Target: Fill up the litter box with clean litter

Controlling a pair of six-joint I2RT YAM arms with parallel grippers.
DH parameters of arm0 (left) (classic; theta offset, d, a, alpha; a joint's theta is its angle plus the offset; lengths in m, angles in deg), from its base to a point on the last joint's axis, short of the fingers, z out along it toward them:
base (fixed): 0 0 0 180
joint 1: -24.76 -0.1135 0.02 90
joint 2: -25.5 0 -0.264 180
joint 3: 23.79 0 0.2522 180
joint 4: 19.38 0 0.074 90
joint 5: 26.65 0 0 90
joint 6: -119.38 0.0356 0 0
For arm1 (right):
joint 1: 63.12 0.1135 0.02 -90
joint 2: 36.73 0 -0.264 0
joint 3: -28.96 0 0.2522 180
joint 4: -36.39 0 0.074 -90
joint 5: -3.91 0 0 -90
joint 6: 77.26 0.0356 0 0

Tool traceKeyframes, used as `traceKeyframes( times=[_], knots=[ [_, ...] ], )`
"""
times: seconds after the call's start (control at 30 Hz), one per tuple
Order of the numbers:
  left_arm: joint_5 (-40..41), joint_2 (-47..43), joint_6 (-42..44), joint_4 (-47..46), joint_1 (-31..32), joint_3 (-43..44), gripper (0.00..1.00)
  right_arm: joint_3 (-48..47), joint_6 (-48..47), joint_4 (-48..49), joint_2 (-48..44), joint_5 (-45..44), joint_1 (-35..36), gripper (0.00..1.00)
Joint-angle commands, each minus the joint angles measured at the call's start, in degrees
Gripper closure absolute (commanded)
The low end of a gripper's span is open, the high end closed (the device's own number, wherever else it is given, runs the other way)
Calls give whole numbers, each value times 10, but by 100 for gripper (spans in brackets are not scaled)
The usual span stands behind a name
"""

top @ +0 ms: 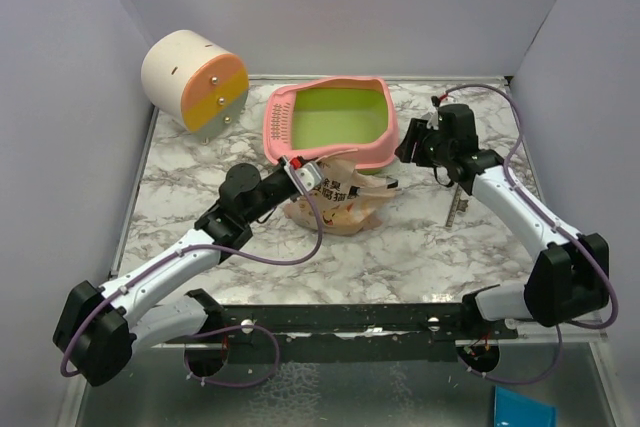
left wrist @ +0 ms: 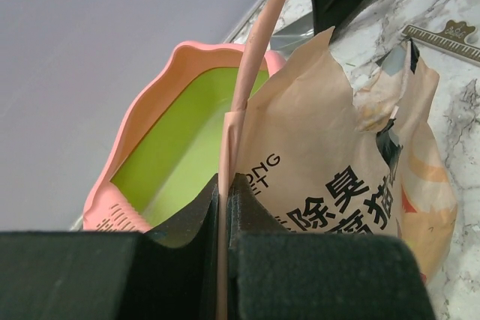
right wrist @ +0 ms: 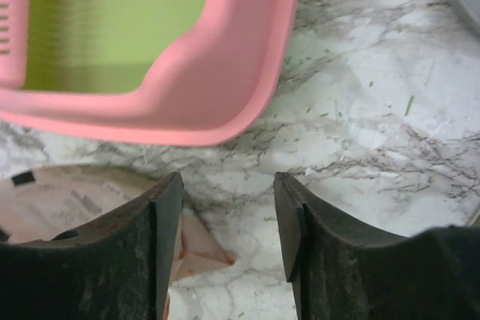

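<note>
Left jaws pinch the pouch [left wrist: 330, 148] (reads "除臭"); right jaws gape.

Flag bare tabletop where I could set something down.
Free: marble strip between the pouch and the table near edge; also the left patch below the cylinder. Crowded: litter box front, where pouch, left pincer and right pincer bunch.

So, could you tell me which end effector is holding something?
The left end effector, shut on the pouch; the right end effector is open and empty.
</note>
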Motion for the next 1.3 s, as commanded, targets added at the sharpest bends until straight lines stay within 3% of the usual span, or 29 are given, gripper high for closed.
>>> traceKeyframes(
  times=[0.0,0.13,0.37,0.63,0.77,0.87,1.0,1.17,1.27],
  knots=[
    [24,-25,11,-155,5,-1,100,-50,43,5,55,-107,-11,46],
    [22,-29,0,-176,6,-9,100,-51,84,15,91,-68,-81,46],
    [18,-34,-6,-176,8,-15,100,33,174,108,88,66,-244,48],
    [16,-43,-32,-176,9,-18,100,56,231,136,140,60,-278,46],
    [17,-51,-42,-175,8,-23,88,116,309,234,168,92,-305,44],
    [13,-56,-49,-165,9,-25,71,148,352,301,190,99,-312,43],
    [25,-69,-56,-146,9,-20,47,137,354,320,212,95,-313,43],
    [76,-96,-62,-132,9,-17,43,127,358,361,228,95,-316,42],
    [98,-113,-63,-130,8,-21,43,78,343,337,259,101,-316,43]
  ],
)
